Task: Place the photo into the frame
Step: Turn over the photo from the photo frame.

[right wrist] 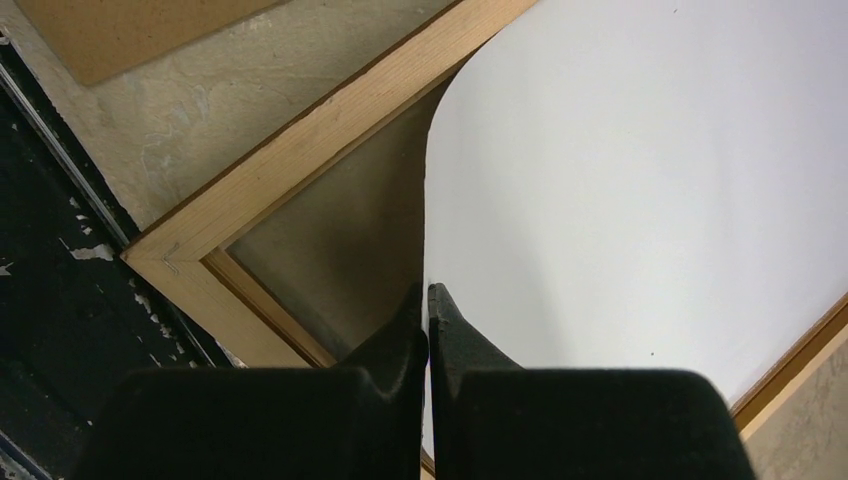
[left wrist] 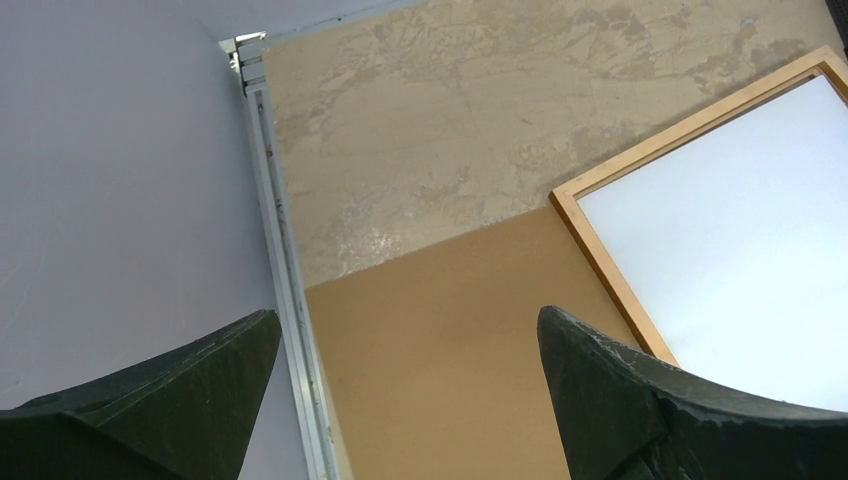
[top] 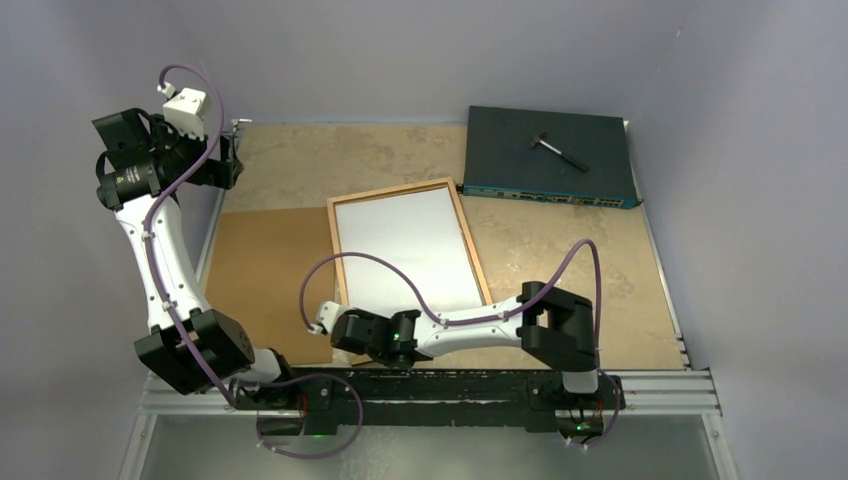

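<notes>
My right gripper was pressed together, pinching the near edge of the photo. The photo lay white back up inside the frame, with its near corner curled upward. My left gripper hung spread wide and empty above the brown board. I judged the seating step was in hand. Next, that corner needed lowering flat within the frame's rim before I let go.

From above the near edge we overlook the whole desk. Our left wrist view hangs high over its far left, our right sits close at the near corner of the frame; all share it.
</notes>
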`<state>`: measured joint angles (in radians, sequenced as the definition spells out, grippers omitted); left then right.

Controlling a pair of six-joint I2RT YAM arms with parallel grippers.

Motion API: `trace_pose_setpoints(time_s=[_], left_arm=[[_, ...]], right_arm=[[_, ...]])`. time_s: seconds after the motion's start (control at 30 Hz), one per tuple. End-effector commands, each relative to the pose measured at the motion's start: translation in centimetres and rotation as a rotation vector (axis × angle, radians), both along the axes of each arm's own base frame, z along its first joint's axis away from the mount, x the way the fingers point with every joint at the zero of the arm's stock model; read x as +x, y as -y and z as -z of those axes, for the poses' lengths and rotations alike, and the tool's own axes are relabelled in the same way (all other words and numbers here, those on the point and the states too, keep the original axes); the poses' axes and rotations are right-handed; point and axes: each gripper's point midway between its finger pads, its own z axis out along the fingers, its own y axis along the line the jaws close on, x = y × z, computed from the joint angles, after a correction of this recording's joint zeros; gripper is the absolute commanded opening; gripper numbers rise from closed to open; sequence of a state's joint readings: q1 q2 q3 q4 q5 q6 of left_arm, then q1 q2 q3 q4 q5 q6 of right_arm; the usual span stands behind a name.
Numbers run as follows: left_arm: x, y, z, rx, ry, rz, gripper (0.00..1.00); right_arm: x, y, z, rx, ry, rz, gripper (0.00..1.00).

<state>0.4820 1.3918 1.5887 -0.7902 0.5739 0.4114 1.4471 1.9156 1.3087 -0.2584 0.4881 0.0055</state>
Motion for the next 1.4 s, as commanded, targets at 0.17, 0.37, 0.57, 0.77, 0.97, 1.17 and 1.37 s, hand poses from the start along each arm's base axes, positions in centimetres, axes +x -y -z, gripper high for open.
trace_pose_setpoints(time_s=[0.17,0.37,0.57,0.77,0.97,1.17,1.37], left_arm=[[-0.3,0.7,-1.2,0.023,0.051,0.032,1.00],[-0.3,0.7,-1.0,0.020,0.047,0.034,1.00],[-0.4,0.8,-1.0,0.024,0.049,0.039,1.00],[-0.4,1.0,-1.2,0.026,0.055,0.047,1.00],[-0.6,1.0,-1.2,0.039,0.053,0.054,1.00],[-0.6,1.1,-0.8,0.027,0.036,0.064,1.00],[0.0,0.7,0.5,0.003,-0.003,0.051,1.00]], right_arm=[[0.6,-0.5,-2.3,0.057,0.057,-0.021,0.09],[0.5,0.3,-2.1,0.046,0.050,-0.005,0.17],[0.5,0.9,-2.5,0.064,0.048,0.011,0.42],[-0.1,-0.5,-3.8,0.125,0.004,0.016,0.99],[-1.1,-1.4,-4.6,0.153,-0.055,-0.011,0.99],[-1.8,-0.7,-6.3,0.184,-0.087,-0.034,0.99],[3.3,-0.5,-12.8,0.459,-0.167,0.197,0.99]])
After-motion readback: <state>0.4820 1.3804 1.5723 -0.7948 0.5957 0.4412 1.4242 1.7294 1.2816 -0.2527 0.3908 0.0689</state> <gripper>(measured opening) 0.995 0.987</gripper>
